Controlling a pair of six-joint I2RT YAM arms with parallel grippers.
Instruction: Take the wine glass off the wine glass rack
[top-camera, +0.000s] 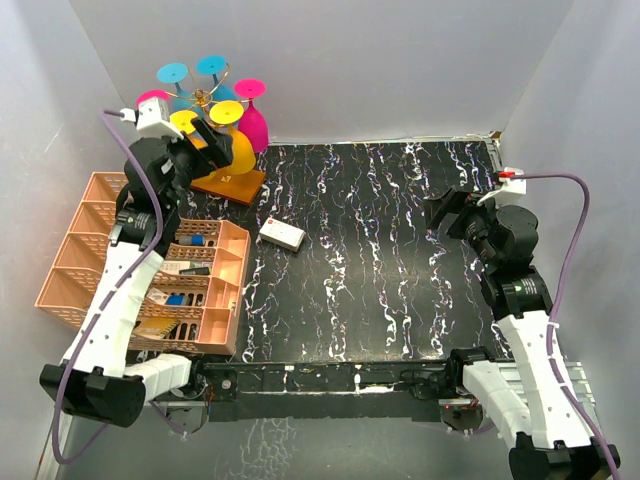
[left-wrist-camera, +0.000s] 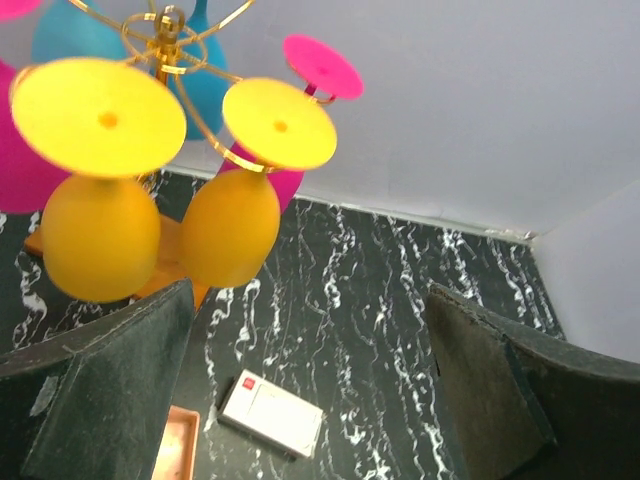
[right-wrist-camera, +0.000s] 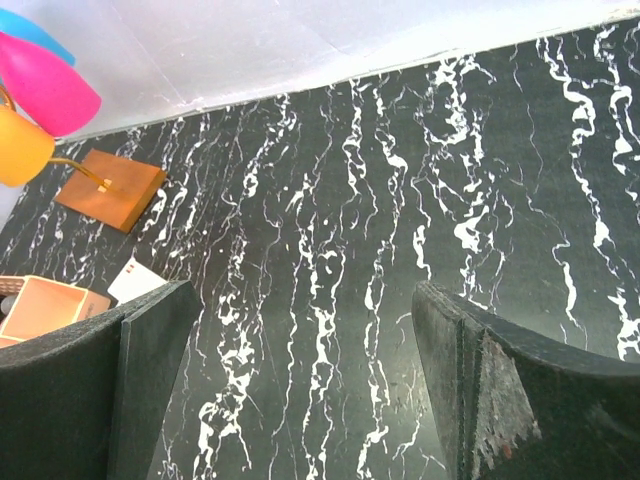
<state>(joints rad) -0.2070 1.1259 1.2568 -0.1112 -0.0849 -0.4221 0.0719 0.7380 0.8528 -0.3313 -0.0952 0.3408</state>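
Jaws of your left gripper are standing wide apart, gripping nothing. Just beyond and above them, two yellow wine glasses are hanging bowl-down, side by side. In the wrist view one bowl is hanging right over one jaw, and you cannot tell whether the two are touching. Their feet are resting in the curled gold arms of the wine glass rack, where two cyan glasses and two magenta glasses are hanging as well. The rack's wooden base is sitting at the far left of the black marbled table, close to the back wall. Nearer you, a small white box is lying flat just beside a peach lattice basket along the left edge. Your right gripper is hovering well apart from all this, over the table's right side, its jaws also spread and carrying nothing.
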